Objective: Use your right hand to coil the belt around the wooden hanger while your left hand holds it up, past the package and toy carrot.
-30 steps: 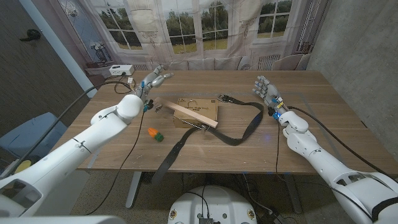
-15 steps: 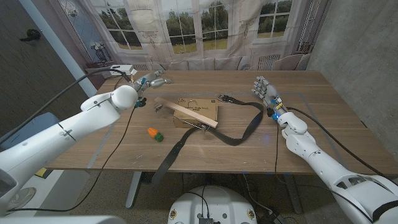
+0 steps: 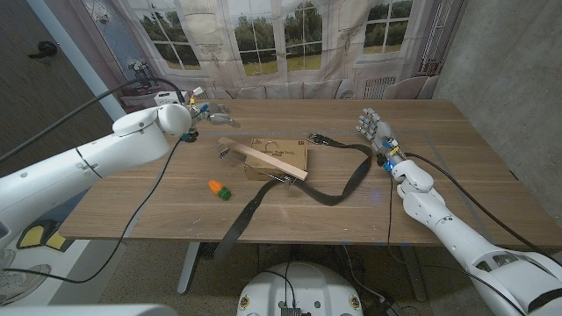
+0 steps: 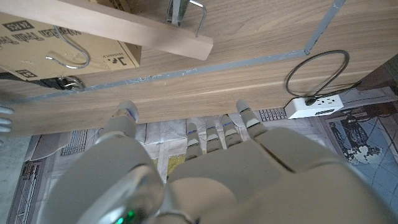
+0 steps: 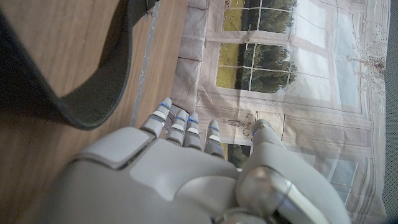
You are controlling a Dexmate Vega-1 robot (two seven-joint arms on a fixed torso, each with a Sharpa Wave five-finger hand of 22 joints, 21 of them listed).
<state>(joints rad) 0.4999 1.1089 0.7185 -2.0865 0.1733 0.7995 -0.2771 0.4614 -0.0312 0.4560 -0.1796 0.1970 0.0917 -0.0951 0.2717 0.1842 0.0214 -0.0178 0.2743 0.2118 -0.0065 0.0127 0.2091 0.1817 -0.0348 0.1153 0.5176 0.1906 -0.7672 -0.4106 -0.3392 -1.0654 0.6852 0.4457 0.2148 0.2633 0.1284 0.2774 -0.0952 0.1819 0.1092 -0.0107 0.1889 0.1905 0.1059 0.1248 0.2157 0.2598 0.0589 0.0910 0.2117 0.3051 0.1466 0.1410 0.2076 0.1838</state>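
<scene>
Tabletop [image 3: 457,175] of wood bearing one belt, one wooden hanger, one package and one toy carrot. The wooden hanger [image 3: 263,160] lies tilted across the cardboard package [image 3: 285,154] near the middle, with no hand on it. The dark belt [image 3: 338,180] runs from its buckle beside the package, loops toward the right side, then trails under the hanger's end and off the near edge. The toy carrot [image 3: 217,188] sits apart, nearer the front left.

Two hands are in view. The left hand [image 3: 213,112] hovers over the far left corner, fingers apart and holding nothing; the right hand [image 3: 376,129] stands upright at the right, fingers spread, also empty and just beside the belt's loop.

The left wrist view adds detail: the hanger's metal hook [image 4: 65,57] resting on the printed package, and a white power strip [image 4: 316,106] at the table's far edge with its cable on the tabletop. The right wrist view shows the belt's loop close up [image 5: 93,68].
</scene>
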